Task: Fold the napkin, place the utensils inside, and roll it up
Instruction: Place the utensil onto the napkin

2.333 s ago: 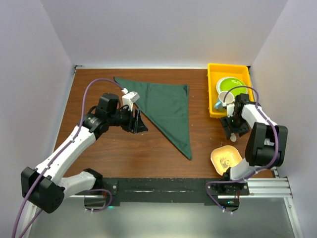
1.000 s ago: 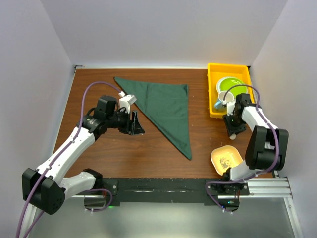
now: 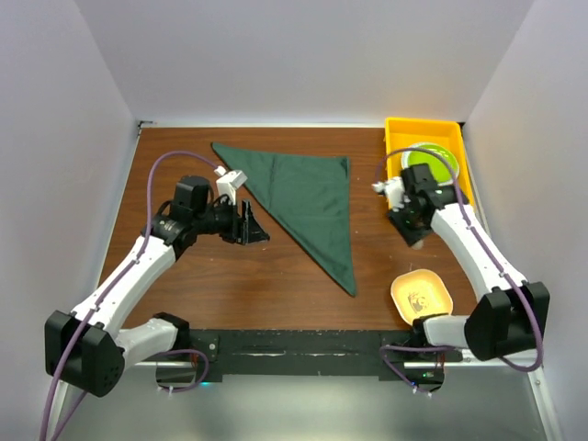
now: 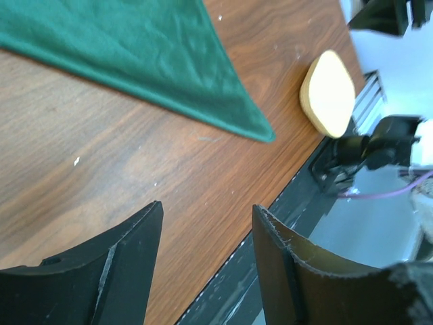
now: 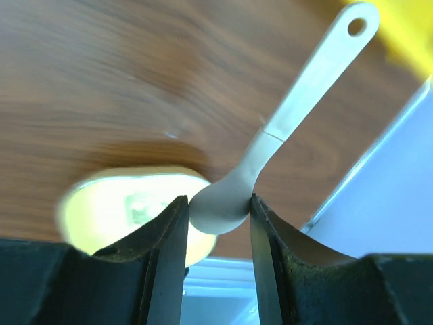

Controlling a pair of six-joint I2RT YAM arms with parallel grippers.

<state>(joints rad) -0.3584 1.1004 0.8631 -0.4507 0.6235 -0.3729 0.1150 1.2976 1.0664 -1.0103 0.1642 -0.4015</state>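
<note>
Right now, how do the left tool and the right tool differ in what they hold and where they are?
The left tool is open and empty; the right tool is shut on the bowl of the spoon. The left tool hangs beside the left edge of the napkin; the right tool is on the napkin's other side, near the yellow tray. Both are black, two-fingered and above the wooden table.

your napkin (image 3: 303,207) lay on the surface (image 3: 276,285), back centre. the tray (image 3: 423,123) sat back right, a bowl (image 3: 432,156) in it. a dish (image 3: 421,296) lay front right. your left claw (image 3: 257,230) hung left of the napkin. your right claw (image 3: 411,230), gripping the spoon (image 5: 270,128), hung before the tray.
</note>
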